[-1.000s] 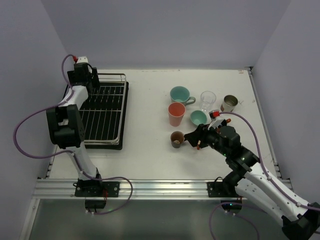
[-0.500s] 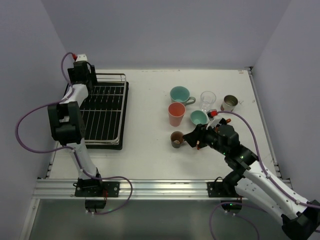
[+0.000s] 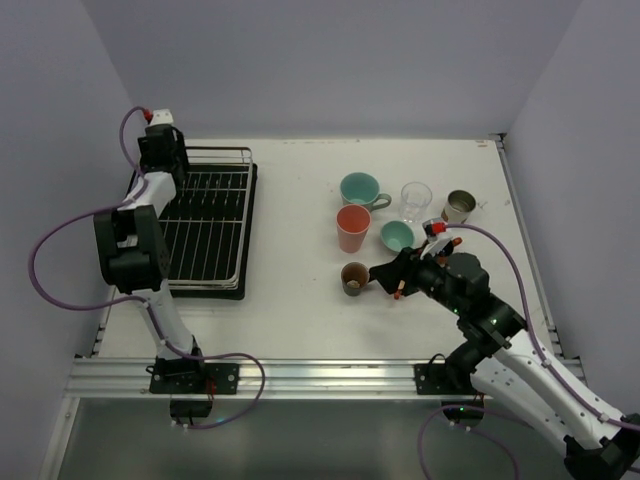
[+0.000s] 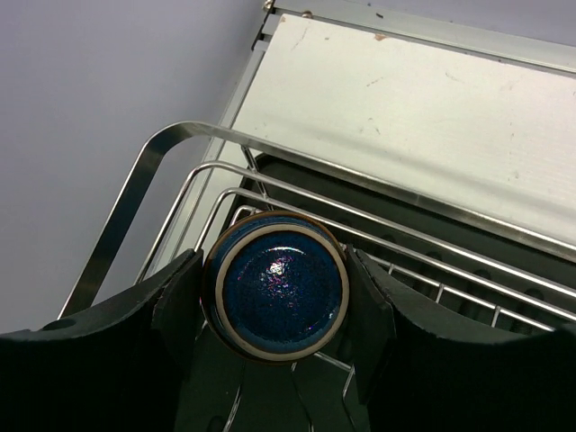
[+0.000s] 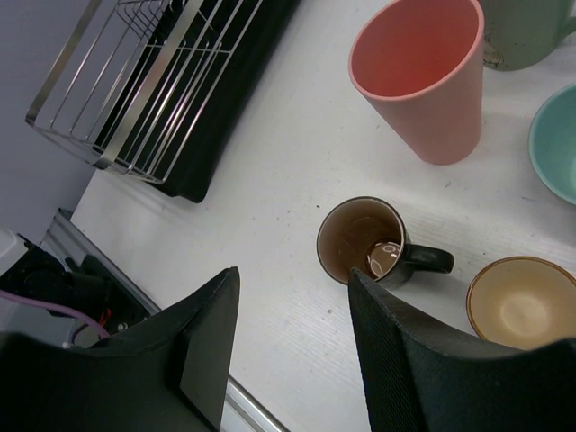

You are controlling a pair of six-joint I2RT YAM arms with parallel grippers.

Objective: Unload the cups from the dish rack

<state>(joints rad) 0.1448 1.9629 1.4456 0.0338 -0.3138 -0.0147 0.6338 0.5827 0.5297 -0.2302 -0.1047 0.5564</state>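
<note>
Left hand [image 4: 274,301]: closed on the blue cup [image 4: 275,290], with a dark finger [image 4: 175,310] pressed against each side of its round rim. Holding that cup at the far left corner of the dish rack [image 4: 387,193], just inside the curved raised rim and over the wires. Past that corner, only bare white worktop [image 4: 432,99] and grey wall [image 4: 99,90].

Right hand [image 5: 292,292]: half open, gripping nothing, hovering low over the worktop on the right side. Directly beneath the gap, the brown mug [image 5: 360,241], upright, with its handle pointing toward the orange cup [image 5: 517,306] just beside it. Farther out, the salmon tumbler [image 5: 423,81], upright and apart from the mug. Then the teal cup [image 5: 560,144] at the picture's edge and the teal mug [image 5: 526,36] behind the tumbler.

Seen from above, at the far end of that cluster: the clear glass [image 3: 416,200] and, near it, the metal cup [image 3: 458,207]. All of these on the worktop, well apart from the dish rack, itself seated on a black tray [image 3: 250,215] at the left side.
</note>
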